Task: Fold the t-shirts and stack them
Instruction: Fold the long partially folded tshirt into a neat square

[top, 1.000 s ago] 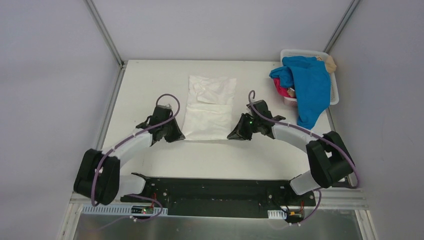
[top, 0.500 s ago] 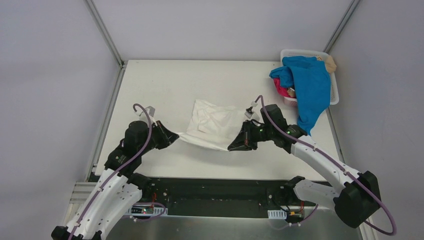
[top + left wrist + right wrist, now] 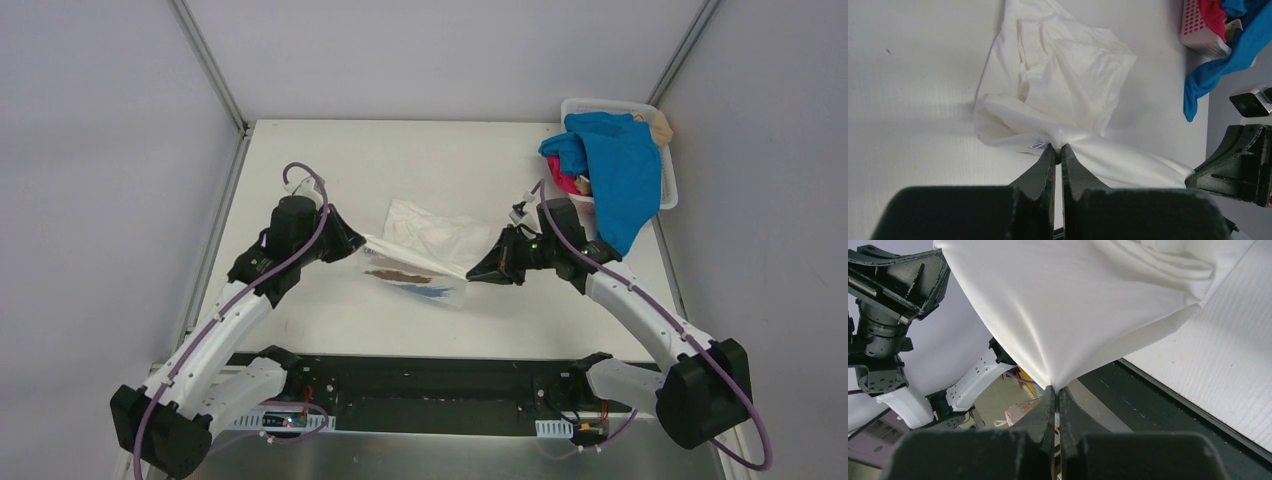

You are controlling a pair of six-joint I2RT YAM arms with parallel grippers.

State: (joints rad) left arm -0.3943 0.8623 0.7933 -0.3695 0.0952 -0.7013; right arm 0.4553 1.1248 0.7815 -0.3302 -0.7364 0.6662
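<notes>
1. The white t-shirt (image 3: pixel 430 236) is held mid-table: its near edge is raised off the table (image 3: pixel 320 160), its far part rests flat, and the print is exposed under the raised edge.
2. The left gripper (image 3: pixel 1058 148) is clamped on the left near corner, and the right gripper (image 3: pixel 1054 388) is pinched on the right near corner.
3. The edge is kept taut between them, probably so the near half can be laid over the far half.
4. The blue t-shirt (image 3: pixel 625 175), pink t-shirt (image 3: pixel 563 184) and tan t-shirt (image 3: pixel 660 126) are left in the basket (image 3: pixel 610 101) at far right, not yet folded.
</notes>
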